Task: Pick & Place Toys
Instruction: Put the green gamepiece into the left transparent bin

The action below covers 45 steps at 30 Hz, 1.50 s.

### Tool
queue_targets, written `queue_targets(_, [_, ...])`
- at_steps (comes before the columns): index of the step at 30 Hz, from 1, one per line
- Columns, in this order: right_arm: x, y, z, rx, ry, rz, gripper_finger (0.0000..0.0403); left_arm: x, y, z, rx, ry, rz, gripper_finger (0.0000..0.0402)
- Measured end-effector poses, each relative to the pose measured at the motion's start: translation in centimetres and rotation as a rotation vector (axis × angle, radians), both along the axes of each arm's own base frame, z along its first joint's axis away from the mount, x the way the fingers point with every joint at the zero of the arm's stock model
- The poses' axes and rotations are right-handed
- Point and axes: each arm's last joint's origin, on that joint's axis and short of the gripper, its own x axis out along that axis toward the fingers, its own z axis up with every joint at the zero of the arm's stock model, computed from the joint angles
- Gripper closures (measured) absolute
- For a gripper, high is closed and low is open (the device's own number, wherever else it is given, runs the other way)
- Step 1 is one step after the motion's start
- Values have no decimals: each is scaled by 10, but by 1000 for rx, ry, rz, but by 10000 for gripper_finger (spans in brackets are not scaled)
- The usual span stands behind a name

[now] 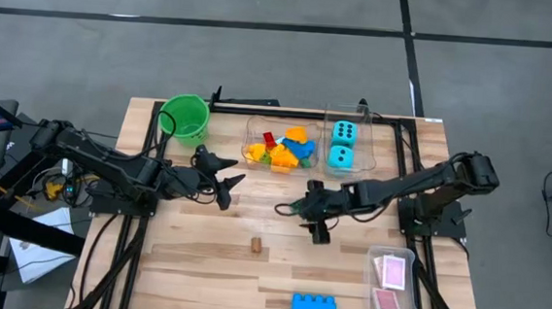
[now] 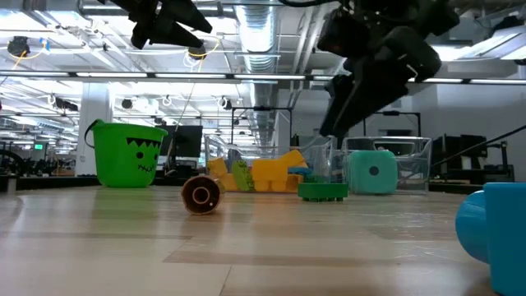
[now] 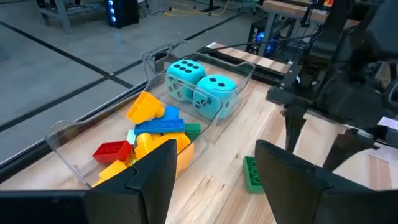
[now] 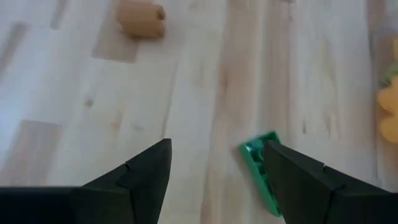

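Note:
A small green block (image 4: 258, 169) lies flat on the wooden table (image 1: 201, 256), just in front of the tubs. My right gripper (image 4: 217, 146) hangs open a little above it, tilted down; the block shows beside one fingertip, apart from it (image 2: 322, 191). My left gripper (image 3: 216, 149) is open and empty, held in the air to the table's left of the tubs (image 1: 236, 171). One clear tub (image 1: 281, 147) holds several coloured blocks; the tub next to it holds two cyan dice (image 1: 343, 146). A blue block (image 1: 313, 305) lies at the near edge.
A green bucket (image 1: 185, 117) stands at the far left. A small brown cylinder (image 1: 256, 243) lies on its side mid-table. A clear tub with pink-and-white cards (image 1: 391, 279) sits near the right edge. Bare wood lies between the cylinder and the left edge.

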Motion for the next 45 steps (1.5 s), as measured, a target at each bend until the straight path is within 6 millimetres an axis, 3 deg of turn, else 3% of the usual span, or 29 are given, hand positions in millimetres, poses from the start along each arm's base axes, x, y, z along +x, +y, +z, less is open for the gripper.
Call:
queue_targets(15, [19, -26, -46, -105, 108, -115, 158, 9, 2, -6, 21, 22, 13, 188])
queue_targets(45, [20, -30, -47, -143, 107, -90, 159, 11, 3, -6, 17, 8, 17, 188])
